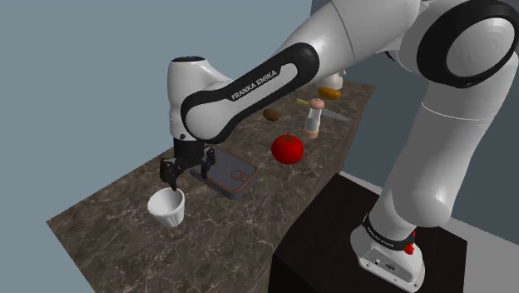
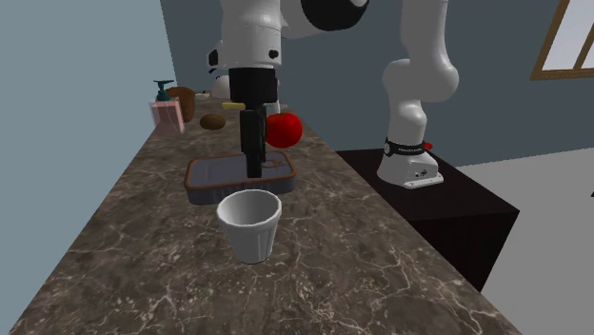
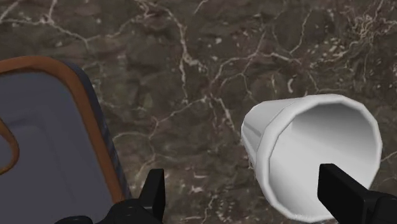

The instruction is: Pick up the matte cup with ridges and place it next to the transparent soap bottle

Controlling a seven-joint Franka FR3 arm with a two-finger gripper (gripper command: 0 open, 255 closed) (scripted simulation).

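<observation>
A plain white ridged cup (image 1: pixel 166 208) (image 2: pixel 249 224) (image 3: pixel 312 153) stands upright on the dark marble counter (image 1: pixel 108 241). My black gripper (image 1: pixel 173 180) (image 2: pixel 254 171) (image 3: pixel 243 180) hangs open just above the cup's rim, on the side facing the tray. One finger is over the cup's mouth and the other is outside its wall; neither touches it. The soap bottle (image 1: pixel 313 119) (image 2: pixel 165 112), pinkish with a pump top, stands far along the counter, beyond the red fruit.
A dark tray with an orange rim (image 1: pixel 229 173) (image 2: pixel 238 176) (image 3: pixel 51 146) lies right beside the cup. A red round fruit (image 1: pixel 287 149) (image 2: pixel 283 129) and a brown lump (image 1: pixel 271 114) sit farther along. The dark stand (image 1: pixel 333 241) adjoins the counter's edge.
</observation>
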